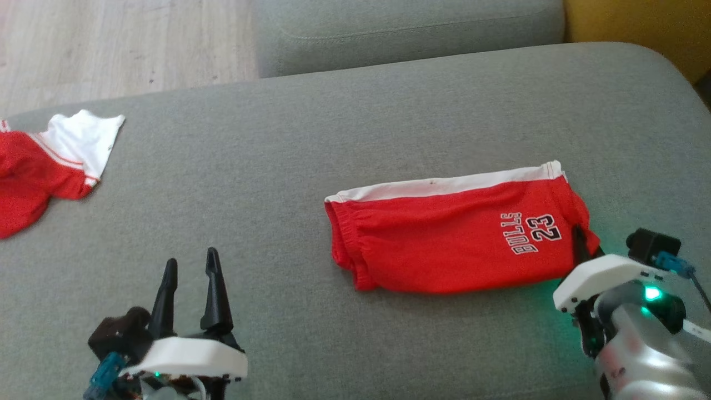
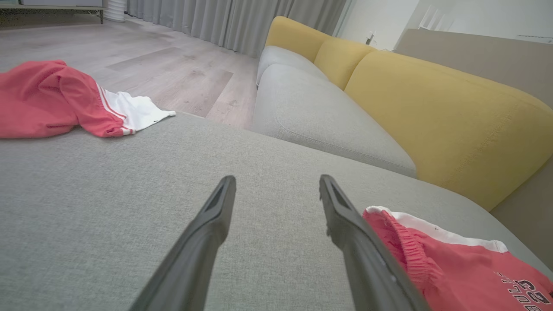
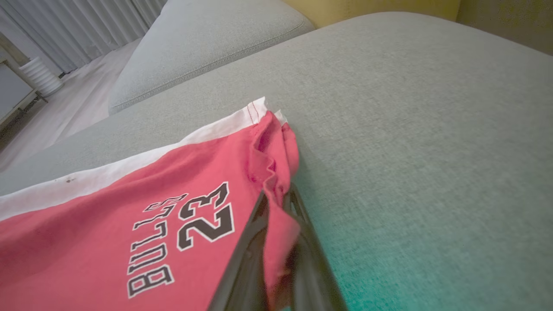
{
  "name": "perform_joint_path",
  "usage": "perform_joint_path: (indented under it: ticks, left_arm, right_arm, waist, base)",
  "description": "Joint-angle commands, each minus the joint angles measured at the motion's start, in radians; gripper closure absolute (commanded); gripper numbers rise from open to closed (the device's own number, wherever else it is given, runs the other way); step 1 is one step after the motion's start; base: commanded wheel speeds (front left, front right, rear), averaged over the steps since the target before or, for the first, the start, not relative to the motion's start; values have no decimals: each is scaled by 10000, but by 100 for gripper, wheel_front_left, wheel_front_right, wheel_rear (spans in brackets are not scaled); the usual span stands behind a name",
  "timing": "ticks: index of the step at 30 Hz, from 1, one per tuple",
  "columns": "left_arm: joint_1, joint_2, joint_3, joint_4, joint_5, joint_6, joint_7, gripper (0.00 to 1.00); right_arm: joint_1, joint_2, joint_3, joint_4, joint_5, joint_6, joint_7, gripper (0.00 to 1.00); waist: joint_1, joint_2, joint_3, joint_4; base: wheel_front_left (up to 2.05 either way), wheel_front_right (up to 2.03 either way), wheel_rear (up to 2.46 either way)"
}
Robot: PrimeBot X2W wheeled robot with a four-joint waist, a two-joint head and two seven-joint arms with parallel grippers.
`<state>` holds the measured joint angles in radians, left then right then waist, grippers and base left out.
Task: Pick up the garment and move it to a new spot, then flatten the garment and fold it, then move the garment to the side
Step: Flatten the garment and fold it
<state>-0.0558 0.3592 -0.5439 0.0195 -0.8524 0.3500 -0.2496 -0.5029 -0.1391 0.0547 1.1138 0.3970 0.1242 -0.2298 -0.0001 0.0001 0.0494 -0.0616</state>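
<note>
On the grey sofa cushion (image 1: pixel 278 155), right of centre, lie the red shorts (image 1: pixel 444 244) — folded flat into a long rectangle, with a white band along the far edge and "BULLS 23" printed near the right end. At that right end the right claw (image 1: pixel 581 244) is clamped on a bunched fold of the red cloth; the right wrist view shows fabric pinched between its 2 dark fingers. A green light glows on that arm and tints the cushion beside it. The left claw (image 1: pixel 191 258) hangs over bare cushion at the lower left, its 2 fingers apart, not touching the shorts. A second red-and-white garment (image 1: pixel 39 172) sits crumpled at the cushion's far left edge — near the wooden floor (image 1: pixel 111 44).
</note>
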Motion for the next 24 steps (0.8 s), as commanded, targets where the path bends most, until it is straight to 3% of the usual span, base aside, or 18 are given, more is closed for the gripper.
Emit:
perform_joint_path:
  ticks: [1,8,13,16,18,19,24]
  left_arm:
    - [-217,171,511,-271,129,-33,-121,0]
    - [-179,76,484,-177,160,-117,-121,0]
    - [-138,-85,545,-112,177,-136,-121,0]
    - [-107,-237,537,-73,211,-182,-121,0]
    - [-98,-337,489,-18,231,-244,-121,0]
    - [-89,-413,442,47,251,-298,-121,0]
    - [-67,-528,471,171,297,-380,-122,0]
  right_arm:
    - [-29,141,-26,-369,-245,65,-178,100]
    - [-33,397,-445,-835,-884,65,-177,100]
    - [-352,768,-199,-1760,-1207,65,124,100]
    - [-418,869,439,-2531,-1175,65,475,100]
    - [-307,880,1379,-3211,-577,65,836,100]
    - [-134,884,2323,-3874,-40,65,1250,100]
    - [192,886,3812,-4847,379,65,2154,100]
  waist:
    - [1,-1,-70,-147]
    - [1,-1,-108,94]
    - [1,-1,-252,545]
    - [1,-1,-359,895]
    - [1,-1,-429,1152]
    - [1,-1,-473,1374]
    - [1,-1,-527,1818]
  base:
    - [0,0,0]
    - [0,0,0]
    - [0,0,0]
    - [0,0,0]
    - [0,0,0]
    - [0,0,0]
    - [0,0,0]
